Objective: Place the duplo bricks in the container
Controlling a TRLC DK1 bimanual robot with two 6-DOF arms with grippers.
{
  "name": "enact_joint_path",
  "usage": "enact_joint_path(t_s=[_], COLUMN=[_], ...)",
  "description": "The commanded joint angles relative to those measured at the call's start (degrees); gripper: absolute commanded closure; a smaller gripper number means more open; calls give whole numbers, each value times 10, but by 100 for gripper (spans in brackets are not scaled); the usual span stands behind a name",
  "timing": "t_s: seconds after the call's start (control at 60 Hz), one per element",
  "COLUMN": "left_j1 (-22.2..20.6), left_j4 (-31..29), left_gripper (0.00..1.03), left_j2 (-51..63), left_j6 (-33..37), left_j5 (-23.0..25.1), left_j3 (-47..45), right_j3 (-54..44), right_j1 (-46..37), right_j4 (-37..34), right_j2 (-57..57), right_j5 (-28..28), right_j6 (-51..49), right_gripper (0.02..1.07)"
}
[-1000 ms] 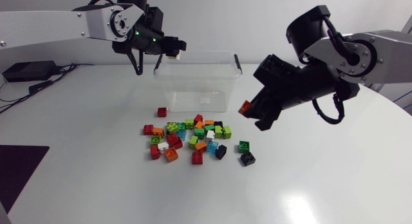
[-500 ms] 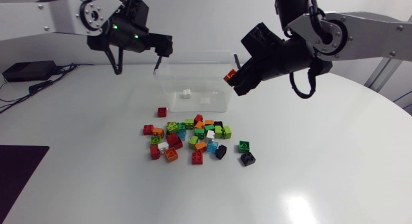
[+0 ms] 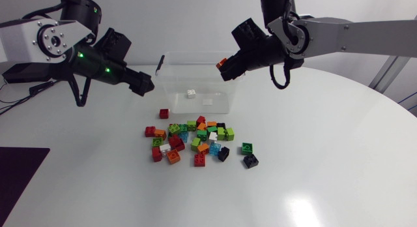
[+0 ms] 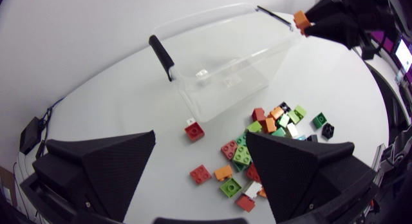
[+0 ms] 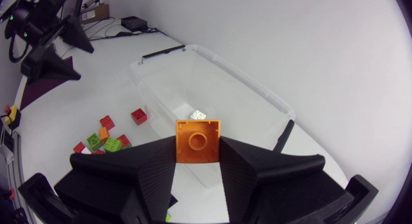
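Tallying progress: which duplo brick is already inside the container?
The white brick, alone on the container floor. The orange brick is held above it in the right jaws; the rest lie on the table.

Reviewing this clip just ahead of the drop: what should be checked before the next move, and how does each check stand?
1. Orange duplo brick gripped from both sides by right end effector: ok.
2. Brick fully over the container opening: cannot tell; it hangs near the rim at one end.
3. Container upright, uncovered, with room: ok; only a white brick inside.
4. Left end effector clear of the container: ok; open, empty, off to one side.
5. Pile of loose bricks out of the way: ok; on the table beside the container.
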Motion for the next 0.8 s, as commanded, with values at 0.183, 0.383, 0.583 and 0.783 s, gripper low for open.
enact_joint_path(t_s=[0.183,0.383,0.583,0.783], left_j1=[-1,-4,-4,-22], left_j4=[-7,-7,-7,-7], left_gripper=[6,6,6,6], left_j2=[-20,-26,-27,-30], left_j6=[58,78,99,127], left_j5=[19,29,30,31], left_j3=[-68,-102,-133,-168], right_j3=[79,125,152,178], right_j1=[-7,1,7,14], right_j4=[18,13,18,69], right_j2=[65,91,116,149], right_j5=[10,21,25,64], right_j6=[26,28,31,28], right_gripper=[70,70,69,57])
